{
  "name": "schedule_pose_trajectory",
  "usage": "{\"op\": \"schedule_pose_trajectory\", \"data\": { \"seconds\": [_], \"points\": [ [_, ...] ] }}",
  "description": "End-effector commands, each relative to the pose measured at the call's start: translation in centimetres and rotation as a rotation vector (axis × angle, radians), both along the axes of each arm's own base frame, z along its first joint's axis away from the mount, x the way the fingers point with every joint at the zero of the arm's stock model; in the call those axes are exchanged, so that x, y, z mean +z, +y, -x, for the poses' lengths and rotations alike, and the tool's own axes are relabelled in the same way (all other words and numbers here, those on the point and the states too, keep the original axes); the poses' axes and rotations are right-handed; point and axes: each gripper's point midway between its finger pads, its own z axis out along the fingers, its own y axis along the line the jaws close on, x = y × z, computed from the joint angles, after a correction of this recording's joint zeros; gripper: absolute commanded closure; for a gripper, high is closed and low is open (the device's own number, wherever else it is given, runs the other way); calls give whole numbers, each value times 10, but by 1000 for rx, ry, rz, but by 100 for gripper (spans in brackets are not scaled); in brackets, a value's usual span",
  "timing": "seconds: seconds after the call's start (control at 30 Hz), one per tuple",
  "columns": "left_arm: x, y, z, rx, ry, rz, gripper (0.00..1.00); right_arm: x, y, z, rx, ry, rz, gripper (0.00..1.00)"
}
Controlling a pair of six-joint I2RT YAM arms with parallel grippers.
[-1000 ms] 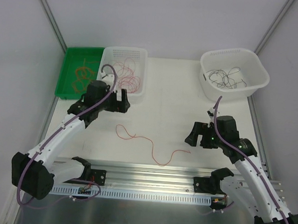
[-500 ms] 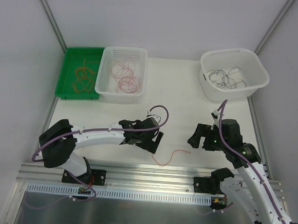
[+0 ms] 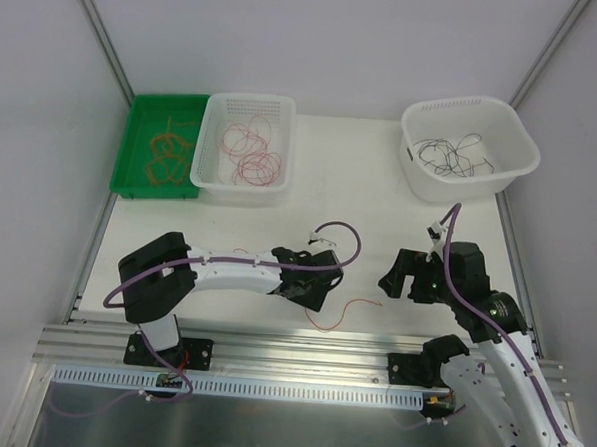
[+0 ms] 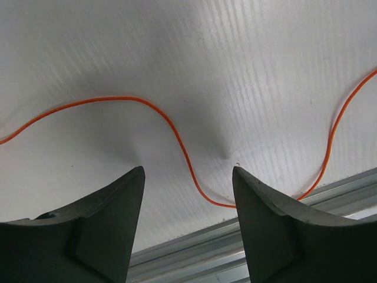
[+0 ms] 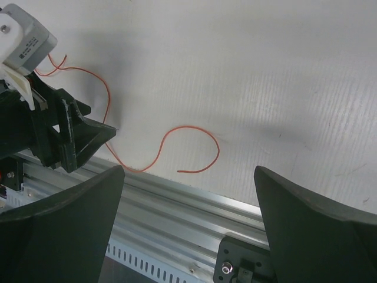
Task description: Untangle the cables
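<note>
Red, one cable (image 3: 346,311) lies loose on the desk (image 3: 360,197) near 6 o'clock. Your left end effector (image 4: 188,174) hangs over it, jaws wide apart astride it, gripping nothing, likely poised to pinch. Your right end effector (image 3: 404,277), at 4 o'clock, gapes empty. Orange-tan cables (image 3: 167,149) lie in the green tray (image 3: 144,110) at 10 o'clock, red cables (image 3: 257,163) in the white basket (image 3: 250,103) at 11, black cables (image 3: 452,156) in the white tub (image 3: 518,145) at 2.

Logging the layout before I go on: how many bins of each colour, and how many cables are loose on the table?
Green bin: 1
White bins: 2
Loose cable: 1
Total: 4
</note>
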Motion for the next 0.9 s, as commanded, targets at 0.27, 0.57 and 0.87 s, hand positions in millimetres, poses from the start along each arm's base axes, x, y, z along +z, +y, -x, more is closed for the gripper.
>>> {"op": "schedule_pose_trajectory", "data": {
  "seconds": [0.27,0.57,0.87],
  "points": [
    [-7,2,12,-8,-21,-118,65,9,-1,-1,-12,-24,-10,3],
    [1,20,2,-28,-85,-204,97,9,-2,-1,-17,-31,-8,3],
    [30,44,-21,13,-130,-194,100,11,-3,0,-16,-37,-3,3]
  ]
}}
